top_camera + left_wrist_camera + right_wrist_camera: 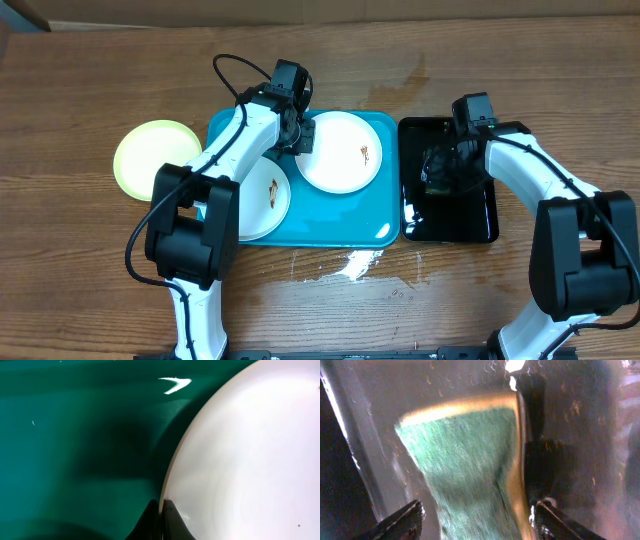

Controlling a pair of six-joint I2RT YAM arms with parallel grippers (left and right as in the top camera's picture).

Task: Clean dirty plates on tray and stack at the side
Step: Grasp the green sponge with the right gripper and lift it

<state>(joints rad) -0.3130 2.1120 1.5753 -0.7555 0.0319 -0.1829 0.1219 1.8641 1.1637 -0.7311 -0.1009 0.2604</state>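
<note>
The turquoise tray [340, 215] lies at the table's middle with two white plates on it. The right plate [345, 150] bears a brown smear. My left gripper [302, 136] is shut on its left rim; the left wrist view shows the rim [210, 460] pinched between the fingertips [162, 519] above the tray floor [75, 450]. The other white plate [268, 195], also smeared, lies partly under my left arm. A yellow-green plate [150, 155] lies on the table left of the tray. My right gripper [440, 165] is open, its fingers [480, 517] on either side of a green and yellow sponge [465, 470].
A narrow black tray [470, 215], wet inside, stands right of the turquoise tray and holds the sponge. Spilled liquid [350, 265] lies on the wooden table in front of the turquoise tray.
</note>
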